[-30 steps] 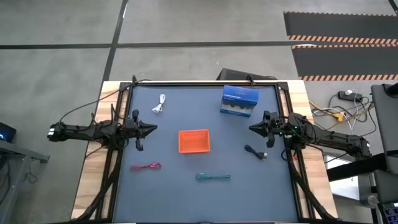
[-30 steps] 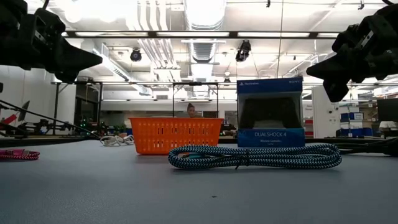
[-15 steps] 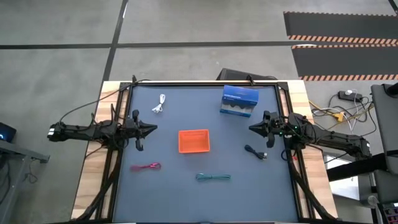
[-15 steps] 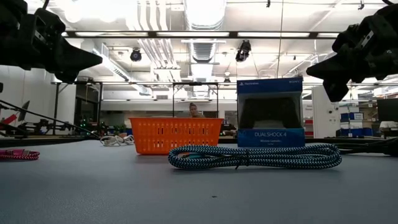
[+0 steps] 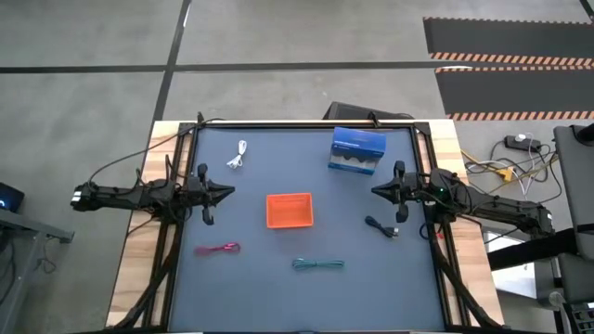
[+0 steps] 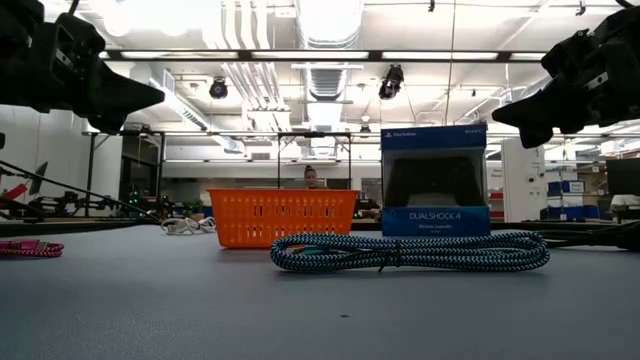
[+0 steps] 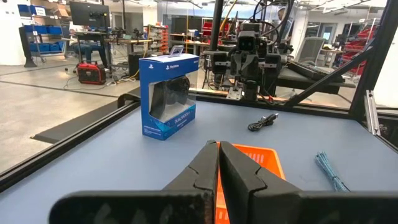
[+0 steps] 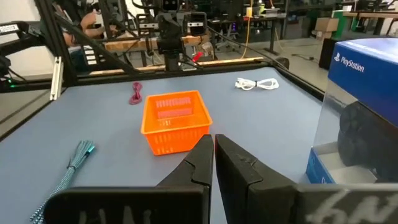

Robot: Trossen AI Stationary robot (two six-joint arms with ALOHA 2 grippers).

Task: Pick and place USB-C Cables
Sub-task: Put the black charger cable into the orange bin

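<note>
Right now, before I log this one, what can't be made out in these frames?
- Orange tray: its inside is hidden by its own wall in the low view.
- Black cable: absent from the right wrist view.
- White cable: connector type too small in the high view.
- Pink-red cable: cut off by the low view's edge.

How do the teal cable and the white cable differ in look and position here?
The teal cable lies on the near side of the orange tray, towards the right arm; the white cable lies at the far side, towards the left arm. The teal cable is a long, straight, braided bundle; the white cable is a smaller, looser coil that looks thinner. Both rest on the table outside the tray, with no end effector touching them.
</note>
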